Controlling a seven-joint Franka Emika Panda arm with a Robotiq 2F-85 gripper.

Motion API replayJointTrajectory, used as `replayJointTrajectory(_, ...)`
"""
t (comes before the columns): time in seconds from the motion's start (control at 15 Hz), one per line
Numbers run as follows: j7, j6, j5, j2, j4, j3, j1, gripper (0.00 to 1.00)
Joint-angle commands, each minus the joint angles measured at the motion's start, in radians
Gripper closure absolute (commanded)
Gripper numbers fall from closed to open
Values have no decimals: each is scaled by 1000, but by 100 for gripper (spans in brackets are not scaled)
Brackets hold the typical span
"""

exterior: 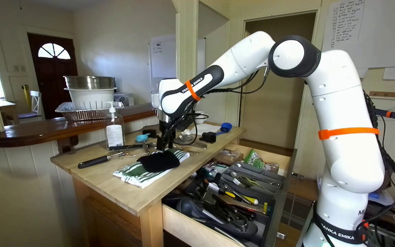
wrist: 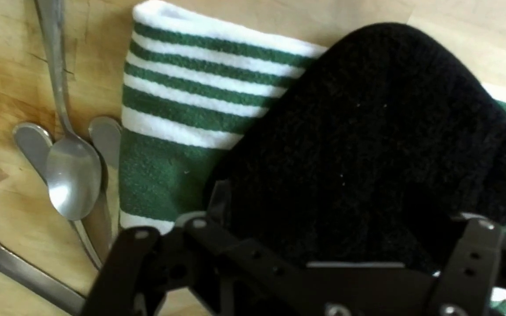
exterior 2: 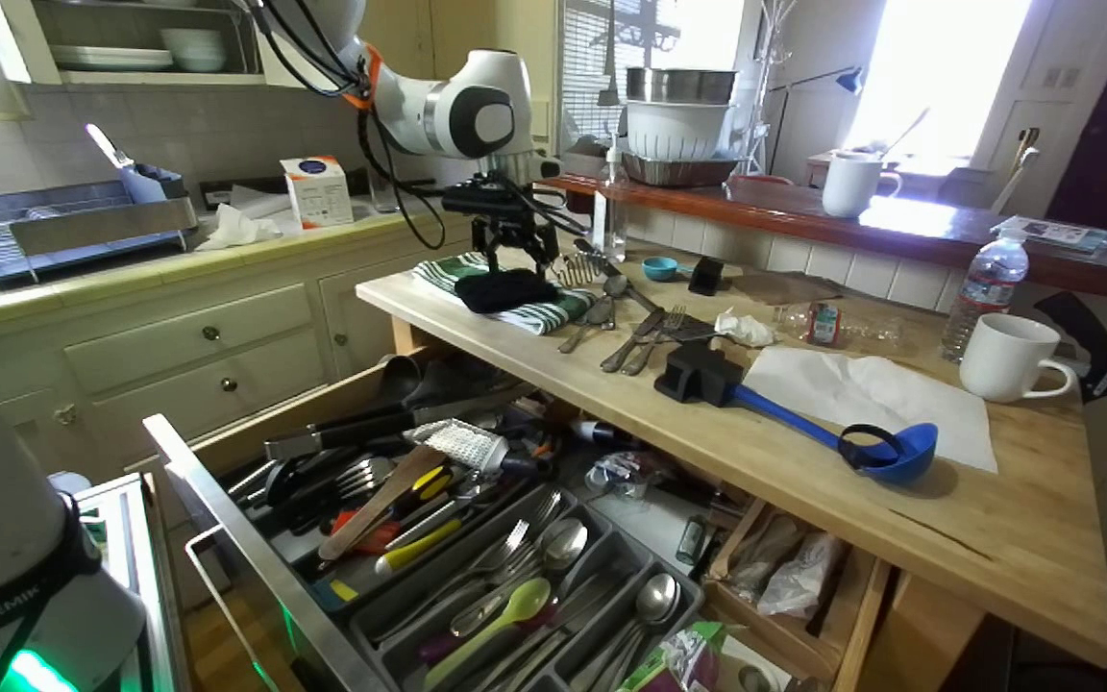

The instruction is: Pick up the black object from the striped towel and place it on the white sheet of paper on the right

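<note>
The black object (exterior: 159,162) is a soft, fuzzy lump with rounded corners. It lies on the striped towel (exterior: 131,174), which is white with green stripes and flat on the wooden table. The object (exterior 2: 504,291) and towel (exterior 2: 565,314) also show in an exterior view. My gripper (exterior 2: 521,261) is open and points down just over the object. In the wrist view the fingers of the gripper (wrist: 319,202) stand wide apart with the black object (wrist: 363,118) beneath and between them; contact cannot be told. The white sheet of paper (exterior 2: 827,380) lies flat farther along the table.
Loose cutlery (exterior 2: 640,341) lies between towel and paper. A blue ladle (exterior 2: 789,413) with a black block overlaps the paper's edge. A white mug (exterior 2: 1007,356) and water bottle (exterior 2: 988,288) stand beyond. A soap bottle (exterior: 115,132) stands near the towel. An open utensil drawer (exterior: 197,223) juts out below.
</note>
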Motion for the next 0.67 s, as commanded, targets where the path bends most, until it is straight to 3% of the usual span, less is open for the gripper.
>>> replayJointTrajectory(0.0, -65, 19, 18, 37, 18, 13, -10, 16)
replayJointTrajectory(0.13, -89, 27, 19, 41, 13, 16, -13, 27)
replayJointTrajectory(0.27, -106, 21, 27, 44, 15, 19, -17, 26)
replayJointTrajectory(0.33, -112, 26, 23, 42, 11, 18, -15, 30)
replayJointTrajectory(0.4, -120, 25, 23, 41, 10, 18, -16, 26)
replayJointTrajectory(0.6, -135, 23, 29, 41, 11, 20, -20, 30)
